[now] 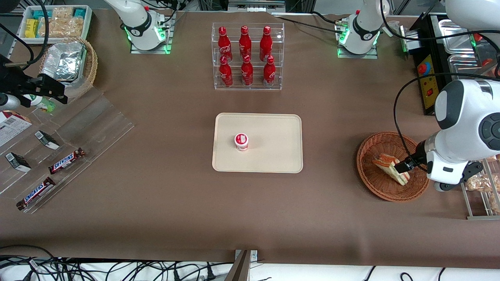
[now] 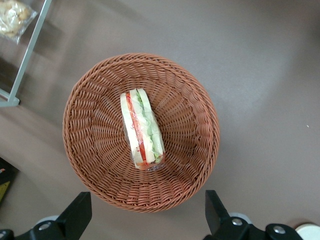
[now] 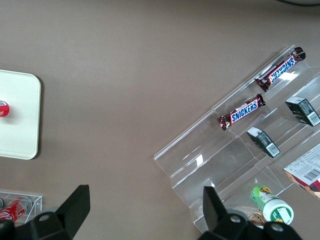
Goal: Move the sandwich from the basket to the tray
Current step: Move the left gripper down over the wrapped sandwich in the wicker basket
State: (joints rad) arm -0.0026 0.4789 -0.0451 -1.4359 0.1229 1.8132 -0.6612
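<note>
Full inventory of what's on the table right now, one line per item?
sandwich: 1, white with red and green filling, in the basket
basket: 1, reddish-brown wicker, toward the working arm's end
tray: 1, cream, table centre
small cup: 1, white and red, on the tray
cola bottles: 6, red, in a clear rack farther from the camera than the tray
Snickers bars: 2, brown, on a clear display toward the parked arm's end
foil containers: silver stack, in a tan basket
gripper: 1, black fingers, open, above the basket
</note>
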